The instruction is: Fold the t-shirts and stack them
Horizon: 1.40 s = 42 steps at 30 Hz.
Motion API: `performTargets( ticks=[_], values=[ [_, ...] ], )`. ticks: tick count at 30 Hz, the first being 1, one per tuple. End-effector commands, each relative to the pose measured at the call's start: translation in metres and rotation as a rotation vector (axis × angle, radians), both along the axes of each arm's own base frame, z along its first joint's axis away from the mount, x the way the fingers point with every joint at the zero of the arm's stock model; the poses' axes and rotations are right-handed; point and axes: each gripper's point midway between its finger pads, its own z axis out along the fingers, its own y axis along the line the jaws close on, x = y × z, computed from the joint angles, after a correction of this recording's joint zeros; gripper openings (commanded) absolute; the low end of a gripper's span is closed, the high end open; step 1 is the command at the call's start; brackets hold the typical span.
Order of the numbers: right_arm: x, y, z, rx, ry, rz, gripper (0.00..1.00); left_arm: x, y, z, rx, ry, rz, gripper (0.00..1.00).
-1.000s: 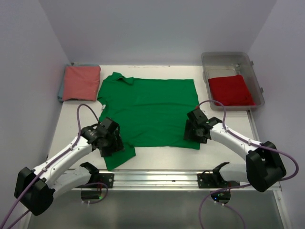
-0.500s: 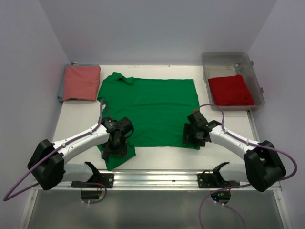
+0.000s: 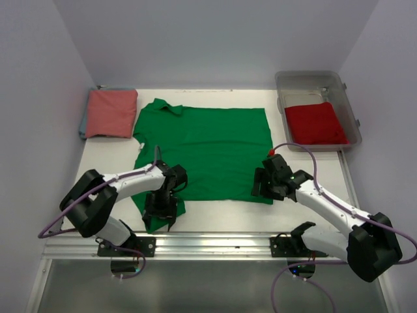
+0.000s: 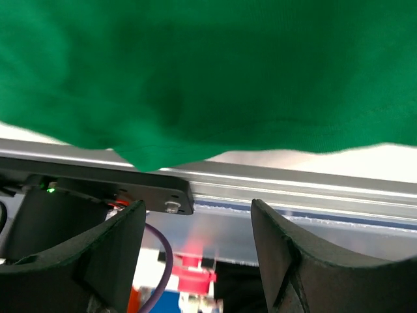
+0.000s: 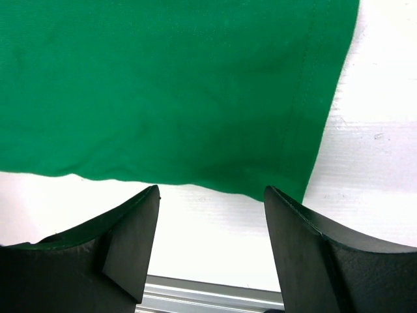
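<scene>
Green shirt (image 3: 208, 147) lies spread flat mid-table (image 3: 104, 150). Its collar is toward the upper left of the overhead frame, and 1 sleeve trails down to the lower left. Pink shirt (image 3: 112, 113) sits folded at the upper left, just beside the green collar. Red shirt (image 3: 315, 123) lies folded inside the clear bin (image 3: 309, 79) at the upper right.

Left gripper (image 3: 158, 210) is over the lower-left sleeve, near the metal rail (image 3: 221, 242) along the bottom. On its wrist camera I see the 2 fingers (image 4: 117, 248) standing well apart with nothing held. The sleeve edge lies just past the tips, and the rail shows in the gap.

Right gripper (image 3: 264, 186) is at the lower-right corner of the green hem. On its wrist camera the 2 fingers (image 5: 130, 241) are likewise spread wide and grip nothing. Bare table shows between them and the hem lies just beyond the tips.

I cannot tell whether either set of tips touches the cloth.
</scene>
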Motion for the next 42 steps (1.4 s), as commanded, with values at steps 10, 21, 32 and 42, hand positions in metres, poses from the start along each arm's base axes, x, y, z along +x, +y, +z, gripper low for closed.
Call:
performTargets(
  ticks=[10,21,32,42],
  values=[
    [-0.013,-0.014,0.013,0.0,-0.058,-0.029,0.7,0.021,0.003,-0.03,-0.116,0.071,0.027,0.67],
    [-0.012,-0.019,0.019,-0.013,-0.077,-0.043,0.7,0.032,0.002,-0.034,-0.139,0.05,-0.008,0.49],
    [-0.011,-0.034,0.028,-0.058,-0.117,-0.111,0.69,0.044,0.006,-0.034,-0.133,0.009,-0.027,0.07],
    [-0.005,-0.056,0.015,-0.177,-0.065,-0.3,0.69,0.061,-0.017,0.017,-0.247,-0.18,0.026,0.0]
  ],
)
